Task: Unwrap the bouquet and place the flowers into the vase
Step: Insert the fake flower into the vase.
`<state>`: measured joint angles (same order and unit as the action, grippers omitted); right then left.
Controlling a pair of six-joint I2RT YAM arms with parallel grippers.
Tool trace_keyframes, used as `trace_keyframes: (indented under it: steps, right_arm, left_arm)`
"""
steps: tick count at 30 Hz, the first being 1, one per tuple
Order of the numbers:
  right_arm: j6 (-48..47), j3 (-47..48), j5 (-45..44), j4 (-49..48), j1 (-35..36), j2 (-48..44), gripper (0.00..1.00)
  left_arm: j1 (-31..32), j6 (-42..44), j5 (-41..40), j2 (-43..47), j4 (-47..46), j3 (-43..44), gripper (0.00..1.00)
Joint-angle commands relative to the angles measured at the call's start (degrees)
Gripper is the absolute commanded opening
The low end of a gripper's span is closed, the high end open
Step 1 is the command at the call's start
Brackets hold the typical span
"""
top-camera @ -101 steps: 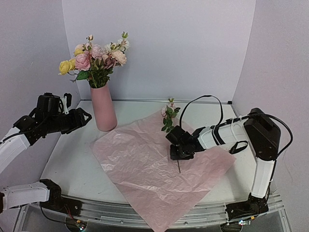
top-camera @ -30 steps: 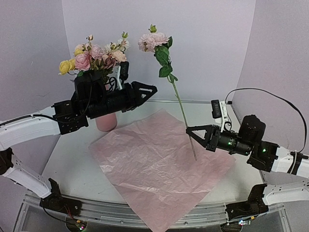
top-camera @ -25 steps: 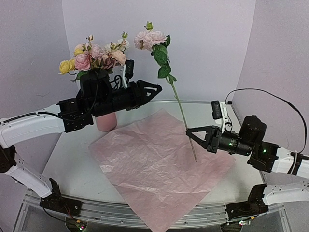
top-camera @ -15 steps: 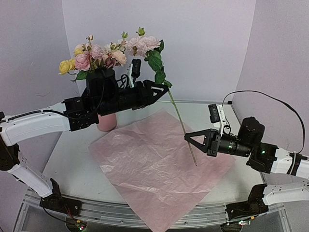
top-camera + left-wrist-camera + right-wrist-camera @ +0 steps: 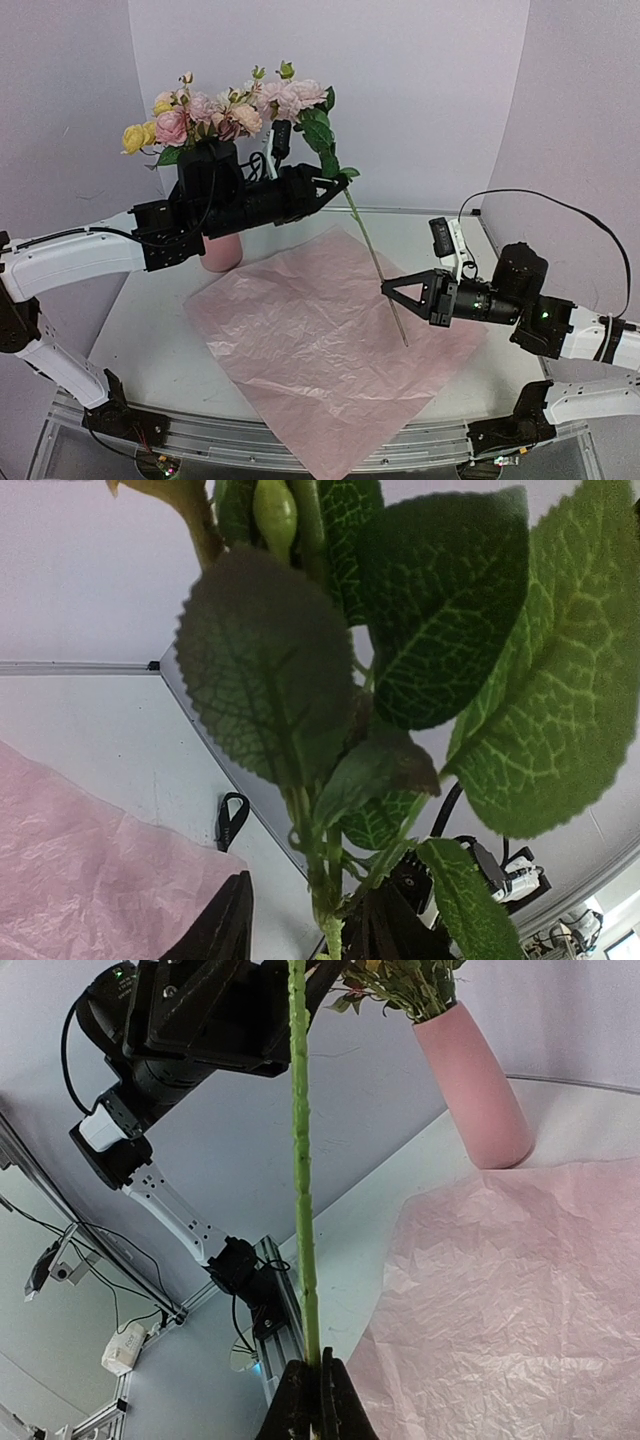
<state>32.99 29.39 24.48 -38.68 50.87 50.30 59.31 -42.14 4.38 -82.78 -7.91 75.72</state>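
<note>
While my right hand point(image 5: 388, 289) pinches the flower stem point(image 5: 371, 252) low, upright above the paper point(image 5: 300, 350), my left hand point(image 5: 335, 183) brackets it beneath the leaves point(image 5: 322, 135), not yet clamped, presumably for handover toward the vase point(image 5: 222, 255).

Robot lab: aluminium-framed table point(image 5: 150, 340), backdrop panels point(image 5: 420, 100)

My left arm point(image 5: 80, 255) stretches long and level toward the right, and my left gripper point(image 5: 336, 184) sits high with jaws parted, a finger point(image 5: 218, 932) either side of the flower stem point(image 5: 366, 236). My right arm point(image 5: 575, 330) lies lower (forearm nearly level, pointing left), my right gripper point(image 5: 389, 288) pinched tight on that stem.
</note>
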Motion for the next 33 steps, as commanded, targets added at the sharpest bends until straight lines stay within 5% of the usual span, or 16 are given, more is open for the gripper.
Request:
trace_keyframes:
  steps: [1, 9, 16, 20, 27, 33]
  right_arm:
    - [-0.72, 0.16, 2.38, -4.66, 0.0, -0.2, 0.01]
    - [-0.69, -0.1, 2.42, -4.7, 0.0, -0.07, 0.1]
    - [-1.1, -0.43, -0.44, -3.51, -0.02, -0.29, 0.58]
    - [-1.78, -0.51, -2.66, -1.98, 0.01, -1.01, 0.77]
    - [-2.41, -0.69, -7.01, 0.33, -0.01, -2.88, 0.82]
    - [-2.59, -0.62, -8.81, 0.72, 0.02, -2.96, 0.83]
  left_arm:
    - [0.23, -0.3, 1.01, -0.05, -4.51, 2.47, 0.33]
    - [0.26, 0.75, 0.45, 0.82, -5.18, 1.32, 0.02]
    - [0.27, 3.35, 0.11, 3.32, -4.95, -2.24, 0.0]
    - [0.22, 7.08, -0.39, 6.82, -3.94, -5.45, 0.0]
    - [0.25, 15.21, -11.38, 12.46, 13.76, -5.7, 0.0]
    - [0.2, 19.95, -24.1, 21.61, 18.77, -8.98, 0.0]
